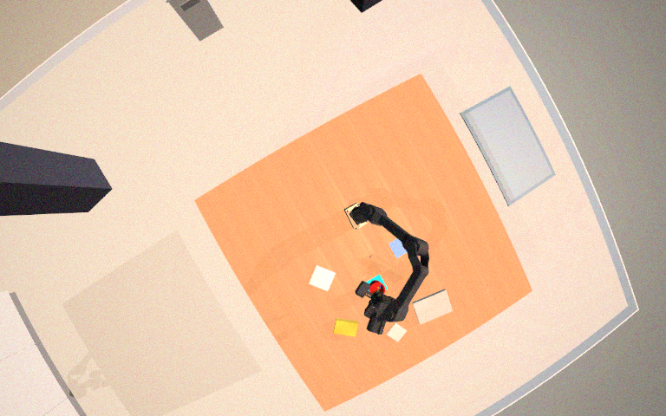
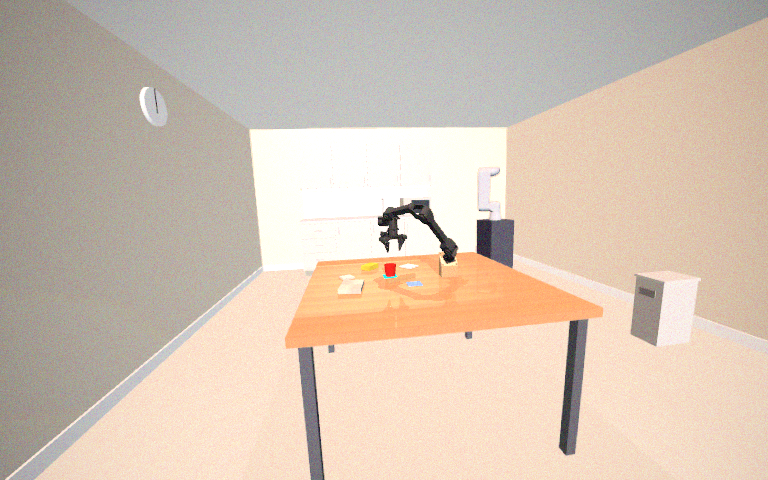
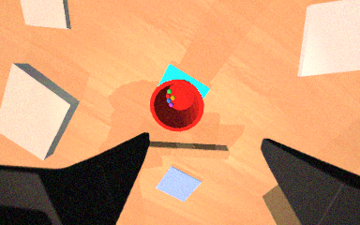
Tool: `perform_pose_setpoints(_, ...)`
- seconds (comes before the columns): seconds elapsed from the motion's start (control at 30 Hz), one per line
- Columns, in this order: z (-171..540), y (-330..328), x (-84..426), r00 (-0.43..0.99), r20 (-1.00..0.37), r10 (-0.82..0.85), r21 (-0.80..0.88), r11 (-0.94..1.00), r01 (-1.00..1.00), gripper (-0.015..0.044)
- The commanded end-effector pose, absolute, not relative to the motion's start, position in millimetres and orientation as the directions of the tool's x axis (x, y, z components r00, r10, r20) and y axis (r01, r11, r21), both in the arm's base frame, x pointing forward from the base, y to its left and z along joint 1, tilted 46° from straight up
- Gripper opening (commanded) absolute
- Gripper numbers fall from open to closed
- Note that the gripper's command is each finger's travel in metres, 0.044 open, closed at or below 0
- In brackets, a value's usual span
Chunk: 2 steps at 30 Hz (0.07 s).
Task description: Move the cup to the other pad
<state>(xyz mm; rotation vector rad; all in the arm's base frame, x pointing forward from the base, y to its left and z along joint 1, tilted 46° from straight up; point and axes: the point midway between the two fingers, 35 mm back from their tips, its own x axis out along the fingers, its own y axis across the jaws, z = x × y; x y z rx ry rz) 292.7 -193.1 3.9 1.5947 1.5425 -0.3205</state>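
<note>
- Black parallel-jaw gripper: jaws spread wide, nothing between them; raised above the surface, fingertips pointing down.
- Red tapered plastic cup: upright, directly below and just ahead of the gripper, clear of both fingers; stands on the cyan pad.
- Small coloured marbles: green, orange, blue and purple, clustered together on the cup's floor, all inside.
- Flat cyan square pad: under the cup, its far corner and edges showing beyond the cup's rim.
- Flat pale blue square pad: on the surface below the gripper, between the two fingers in the wrist view; apart from the cup, bare.
- Orange wooden surface: carries all the items listed.
- Cream rectangular block: left of the gripper in the wrist view, well apart from the cup.
- White flat tile: to the upper right in the wrist view, well apart.
- Small white block: to the upper left, at the frame edge.
- Yellow rectangular block: near the gripper in the top view, lying flat.
</note>
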Motion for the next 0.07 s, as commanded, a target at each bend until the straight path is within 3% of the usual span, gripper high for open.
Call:
perform_pose_setpoints(0.0,3.4,-191.5,293.2,0.196,-0.703,0.684,0.396,0.148,0.906,0.044)
perform_pose_setpoints(0.03,3.4,-191.5,293.2,0.196,-0.703,0.684,0.396,0.148,0.906,0.044)
